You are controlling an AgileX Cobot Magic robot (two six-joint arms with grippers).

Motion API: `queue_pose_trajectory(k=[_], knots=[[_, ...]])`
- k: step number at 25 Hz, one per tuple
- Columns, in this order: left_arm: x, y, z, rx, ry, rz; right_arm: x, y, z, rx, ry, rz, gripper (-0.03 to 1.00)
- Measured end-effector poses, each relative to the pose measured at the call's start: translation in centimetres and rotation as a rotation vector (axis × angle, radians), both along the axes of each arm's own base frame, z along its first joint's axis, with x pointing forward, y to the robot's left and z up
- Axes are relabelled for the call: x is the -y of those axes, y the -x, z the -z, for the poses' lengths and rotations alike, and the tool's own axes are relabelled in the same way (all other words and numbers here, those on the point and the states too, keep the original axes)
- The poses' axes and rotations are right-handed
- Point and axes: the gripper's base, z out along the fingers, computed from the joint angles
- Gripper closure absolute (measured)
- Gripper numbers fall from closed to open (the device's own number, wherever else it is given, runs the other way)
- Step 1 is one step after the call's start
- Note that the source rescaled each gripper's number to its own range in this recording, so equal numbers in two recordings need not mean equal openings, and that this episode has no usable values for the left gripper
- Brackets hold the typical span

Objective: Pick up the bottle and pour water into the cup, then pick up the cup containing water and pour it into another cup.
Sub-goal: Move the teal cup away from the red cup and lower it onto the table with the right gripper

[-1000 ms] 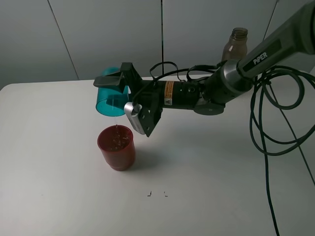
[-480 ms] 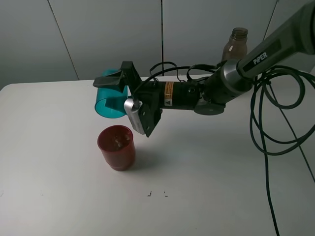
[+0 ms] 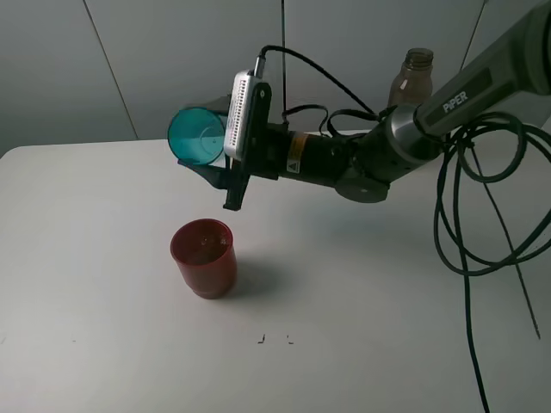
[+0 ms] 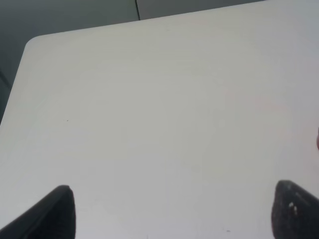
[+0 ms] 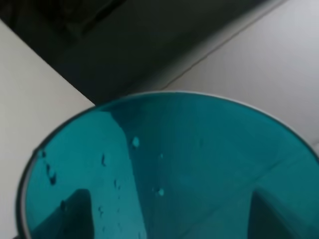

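Note:
My right gripper (image 3: 209,146) is shut on the teal cup (image 3: 196,136) and holds it in the air, lying on its side with its mouth toward the head camera, above and behind the red cup (image 3: 205,257). The right wrist view looks into the teal cup (image 5: 164,169), which has only droplets on its wall. The red cup stands upright on the white table (image 3: 103,284). The grey-brown bottle (image 3: 411,79) stands at the back right, behind my right arm. My left gripper (image 4: 169,211) is open over bare table; only its two fingertips show.
Black cables (image 3: 482,232) hang over the right side of the table. Two small dark marks (image 3: 274,338) lie on the table in front of the red cup. The table's back left corner (image 4: 35,42) shows in the left wrist view.
My right wrist has rolled over, turning the teal cup's mouth up from pointing down at the red cup to facing sideways. The thin stream into the red cup has stopped.

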Motion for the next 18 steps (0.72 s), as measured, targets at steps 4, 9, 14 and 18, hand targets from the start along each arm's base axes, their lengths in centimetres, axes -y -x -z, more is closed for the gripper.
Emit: queue_pose_trajectory(k=[4,9,14,18], knots=[[0.0,0.0,0.0,0.0,0.0,0.0,0.6,-1.2,-0.1,-0.304,-0.15,0.146,0.9],[0.0,0.0,0.0,0.0,0.0,0.0,1.7,-2.8,1.2,-0.554,-0.174,0.389,0.9],[0.0,0.0,0.0,0.0,0.0,0.0,2.7,-3.7,2.1,-0.663,-0.143,0.526,0.9],[0.0,0.0,0.0,0.0,0.0,0.0,4.3,-4.7,2.1,-0.723,-0.202,0.578,0.9]])
